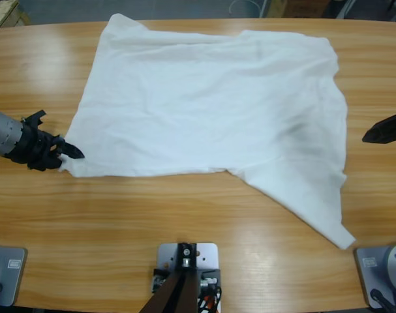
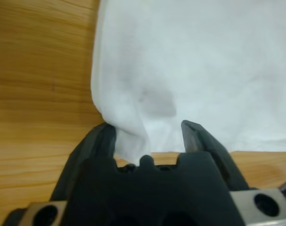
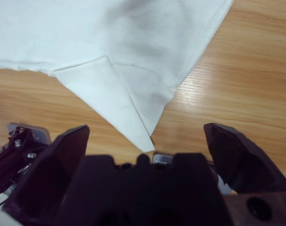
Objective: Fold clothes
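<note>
One white T-shirt point(image 1: 211, 104) lies spread flat across the wooden table point(image 1: 152, 215) in the high view, the left gripper point(image 1: 66, 151) at its near-left corner. In the left wrist view, parted jaws straddle that bunched corner. In the right wrist view, the right gripper point(image 3: 145, 141) hangs spread wide beyond the shirt's right edge, apart from it.

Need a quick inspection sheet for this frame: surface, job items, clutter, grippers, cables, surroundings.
Surface: long wooden table, bare wood around the cloth.
Job's things: one white T-shirt spread mostly flat, lightly wrinkled; a pointed flap trails toward the table's near right side.
Clutter: nothing seen.
Grippers: left gripper at the shirt's near left corner, jaws partly open with fabric bunched between them; right gripper off the shirt's right edge, jaws open, holding nothing.
Cables: some at the mounts along the table's near edge.
Surroundings: grey floor beyond the far edge, something wooden at the far left corner.
</note>
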You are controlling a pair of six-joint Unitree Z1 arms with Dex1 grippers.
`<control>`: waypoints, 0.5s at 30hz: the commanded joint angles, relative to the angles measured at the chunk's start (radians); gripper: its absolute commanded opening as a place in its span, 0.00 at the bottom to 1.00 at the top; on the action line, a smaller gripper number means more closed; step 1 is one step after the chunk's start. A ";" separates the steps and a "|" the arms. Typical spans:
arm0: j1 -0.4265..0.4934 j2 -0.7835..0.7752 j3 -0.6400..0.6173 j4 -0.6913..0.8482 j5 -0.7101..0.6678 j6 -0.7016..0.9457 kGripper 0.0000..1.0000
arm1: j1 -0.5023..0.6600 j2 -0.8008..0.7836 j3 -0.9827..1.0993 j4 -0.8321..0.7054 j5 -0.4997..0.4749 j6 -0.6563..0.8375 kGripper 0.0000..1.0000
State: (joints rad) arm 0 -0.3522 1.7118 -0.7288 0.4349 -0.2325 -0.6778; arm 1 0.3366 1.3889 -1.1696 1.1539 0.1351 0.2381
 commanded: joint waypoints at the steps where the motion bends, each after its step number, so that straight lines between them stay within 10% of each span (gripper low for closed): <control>1: -0.005 0.089 0.035 -0.019 -0.022 0.017 0.20 | 0.010 -0.015 0.038 -0.016 0.009 -0.002 1.00; 3: -0.009 0.074 0.038 -0.019 -0.022 0.022 0.00 | 0.010 -0.014 0.041 -0.021 0.009 -0.002 0.99; 10: -0.011 -0.006 0.044 -0.021 -0.022 0.032 0.00 | 0.010 -0.015 0.051 -0.032 0.009 0.000 0.83; 15: -0.011 -0.035 0.046 -0.022 -0.022 0.033 0.00 | 0.010 -0.021 0.057 -0.034 0.008 0.001 0.35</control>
State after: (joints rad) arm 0 -0.3540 1.7052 -0.7131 0.4246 -0.2477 -0.6551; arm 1 0.3366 1.3888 -1.1522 1.1332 0.1351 0.2381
